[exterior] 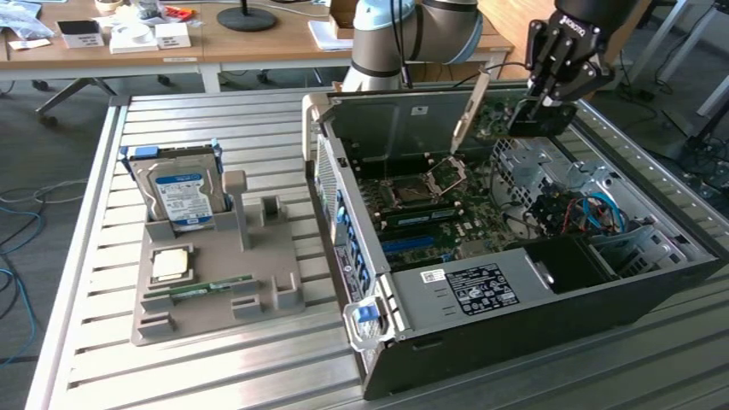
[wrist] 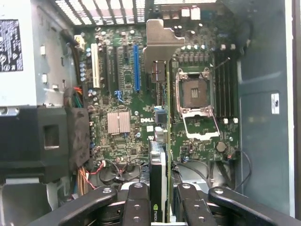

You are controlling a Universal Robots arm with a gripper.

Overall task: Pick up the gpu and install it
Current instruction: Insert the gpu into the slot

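My gripper (exterior: 538, 113) is shut on the gpu (exterior: 498, 115), a green circuit card held on edge above the open computer case (exterior: 547, 325). The card's silver end bracket (exterior: 469, 111) hangs toward the case's rear wall. In the wrist view the gpu (wrist: 167, 141) is seen edge-on between my black fingers (wrist: 137, 203), with its silver bracket (wrist: 159, 42) at the far end. It hovers above the motherboard (wrist: 127, 146), between the blue expansion slot (wrist: 137, 68) and the empty CPU socket (wrist: 195, 92). The card is not touching the board.
On the exterior view's left a grey fixture (exterior: 211, 290) holds a hard drive (exterior: 179, 190), a CPU chip (exterior: 171, 264) and a RAM strip (exterior: 211, 287). The case's power supply (exterior: 484, 290), drive cage and cables (exterior: 586, 213) crowd the near side.
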